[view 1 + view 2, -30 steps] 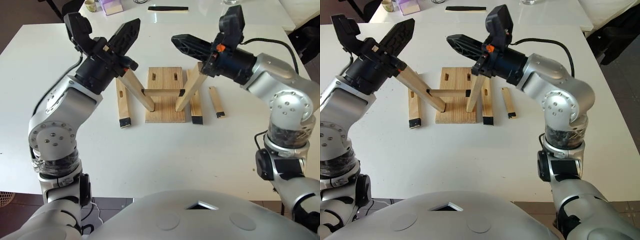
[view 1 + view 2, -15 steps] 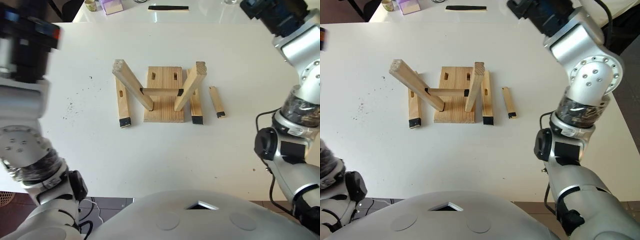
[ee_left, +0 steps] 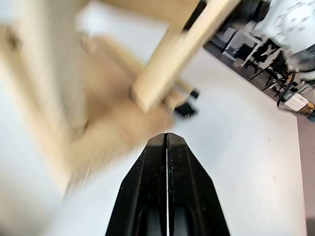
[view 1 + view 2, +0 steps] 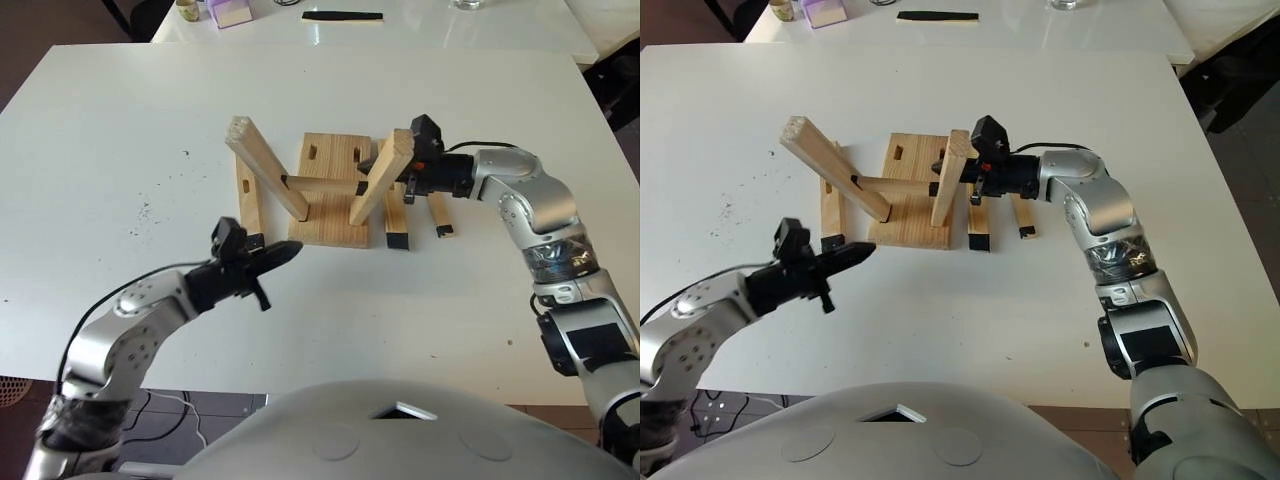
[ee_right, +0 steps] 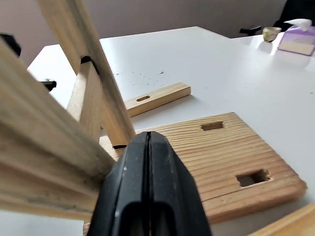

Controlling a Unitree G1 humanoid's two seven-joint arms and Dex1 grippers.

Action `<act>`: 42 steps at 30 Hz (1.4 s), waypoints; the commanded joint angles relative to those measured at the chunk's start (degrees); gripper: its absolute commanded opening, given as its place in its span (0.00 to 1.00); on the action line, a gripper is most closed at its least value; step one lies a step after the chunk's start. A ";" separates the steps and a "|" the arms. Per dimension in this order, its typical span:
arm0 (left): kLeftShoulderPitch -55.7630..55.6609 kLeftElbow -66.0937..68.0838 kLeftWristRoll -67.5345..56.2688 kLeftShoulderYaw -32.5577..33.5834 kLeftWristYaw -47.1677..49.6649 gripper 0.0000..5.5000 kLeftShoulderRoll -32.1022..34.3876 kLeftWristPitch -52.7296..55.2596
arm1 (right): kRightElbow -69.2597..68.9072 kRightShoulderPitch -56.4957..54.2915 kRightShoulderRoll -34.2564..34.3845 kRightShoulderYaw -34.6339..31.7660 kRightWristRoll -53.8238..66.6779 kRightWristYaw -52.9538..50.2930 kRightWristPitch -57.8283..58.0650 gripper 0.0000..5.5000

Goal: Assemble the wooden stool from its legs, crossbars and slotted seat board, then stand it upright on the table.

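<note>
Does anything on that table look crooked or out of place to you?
Yes. On the flat slotted wooden seat board, the left pale wooden leg leans far outward, so it and the right leg, joined by a short crossbar, splay apart. Dark specks dot the white table.
</note>
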 commanded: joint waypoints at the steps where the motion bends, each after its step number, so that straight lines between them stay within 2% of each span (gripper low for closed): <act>1: -7.19 6.23 8.59 -3.78 5.22 0.00 -4.71 -1.98 | 5.61 -4.17 3.24 4.12 -3.86 5.42 -2.31 0.00; 6: -8.74 11.60 19.81 -6.86 5.40 0.00 -4.12 -6.91 | 2.79 -2.38 5.57 4.99 -4.01 6.68 0.36 0.00; 13: -11.85 15.65 21.92 -1.71 6.25 0.00 -4.85 -8.74 | -9.40 0.57 4.44 3.11 0.68 6.74 10.01 0.00; 19: -18.31 21.30 24.57 -1.67 5.89 0.00 -6.42 -9.98 | -21.35 3.56 4.27 1.84 6.51 4.57 18.65 0.00; 23: -15.05 18.27 23.25 1.79 6.05 0.00 -5.60 -8.93 | -20.94 2.55 2.80 -3.88 7.88 1.52 19.11 0.00; 25: -11.29 14.93 21.06 5.77 6.51 0.00 -4.58 -6.56 | -15.03 -0.57 1.48 -7.42 5.75 -0.15 15.48 0.00; 27: -7.02 11.27 18.24 10.27 6.75 0.00 -3.95 -3.87 | -5.90 -4.56 0.74 -8.25 1.08 -2.24 9.84 0.00; 31: -0.61 0.46 7.51 16.13 6.31 0.00 -5.09 3.06 | 18.84 -10.21 1.89 -3.09 -11.21 -3.45 -4.39 0.00; 33: 1.26 -3.81 3.04 16.33 6.05 0.00 -5.59 5.23 | 30.24 -13.15 3.52 -2.31 -14.47 -4.53 -8.40 0.00; 36: 5.94 -6.32 3.50 14.31 6.72 0.00 -5.67 6.19 | 44.57 -17.56 7.24 -2.00 -18.87 -10.85 -12.91 0.00; 39: 10.18 -7.17 6.63 12.67 7.48 0.00 -5.15 5.95 | 52.27 -19.41 9.75 -2.49 -21.27 -14.70 -15.89 0.00; 42: 12.22 -6.96 7.23 14.66 7.91 0.00 -4.16 6.12 | 56.14 -20.49 10.59 -3.67 -22.38 -14.15 -17.86 0.00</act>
